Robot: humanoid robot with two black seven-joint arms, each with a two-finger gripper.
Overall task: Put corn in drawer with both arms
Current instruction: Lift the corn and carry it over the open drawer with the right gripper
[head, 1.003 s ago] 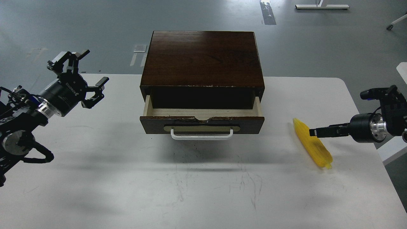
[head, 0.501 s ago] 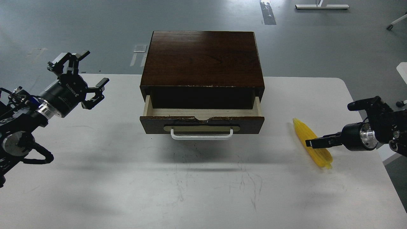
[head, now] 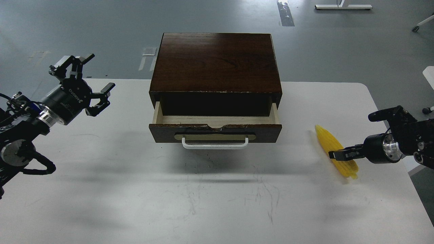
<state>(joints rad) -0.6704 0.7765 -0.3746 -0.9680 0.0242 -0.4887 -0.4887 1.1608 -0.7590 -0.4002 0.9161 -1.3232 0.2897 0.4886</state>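
Note:
The corn is a yellow cob lying at a slant on the white table, right of the drawer. My right gripper comes in from the right and its dark fingertips lie over the cob's middle, seen side-on, so I cannot tell their grip. The drawer is pulled partly out of the dark wood box, showing a pale inner rim and a white bar handle. My left gripper is open and empty, held above the table's far left, well apart from the box.
The box stands at the table's far middle. The table's right edge runs just beyond the corn. The grey floor lies behind the table, with a white stand base far back.
My right gripper dropped until its fingertips lie across the corn's middle. The corn has shifted slightly right. The left arm kept its place, still open.

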